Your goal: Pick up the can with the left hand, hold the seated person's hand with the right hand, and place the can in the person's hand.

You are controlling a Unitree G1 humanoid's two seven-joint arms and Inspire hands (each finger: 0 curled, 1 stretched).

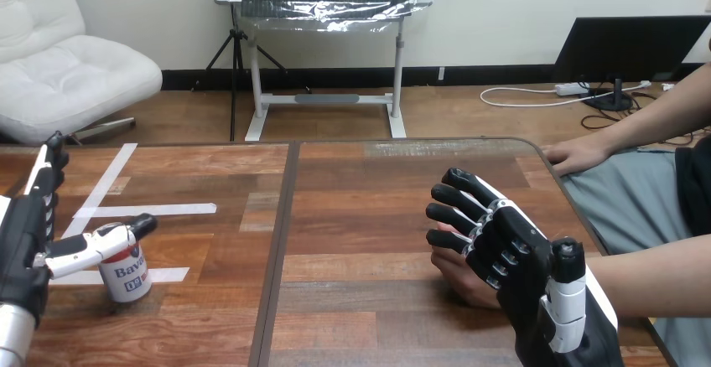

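Wooden boards make up the brown table (369,216) in front of us, and some strips of white tape (151,210) are stuck on its left side.

Our left hand (29,241) is at the left edge of the table. It is open. Its fingers (52,162) point away from us. Its thumb reaches out to the right and lies across the top of the can (127,276). We cannot tell if the thumb presses on the can or just sits over it. The can is white with red and blue print. It stands upright on the table, just beside our left hand, next to the tape.

Our right hand (520,258) is on the right side of the table, with its palm turned up to us. It is open too, and its fingers (457,214) are almost straight and point to the left. The person's near hand (459,276) lies under it, low on the table. The two hands seem to touch, but our fingers are not wrapped round it.

The person's far hand (574,156) rests on their leg, just past the far right edge of the table, well apart from our hands and from the can.
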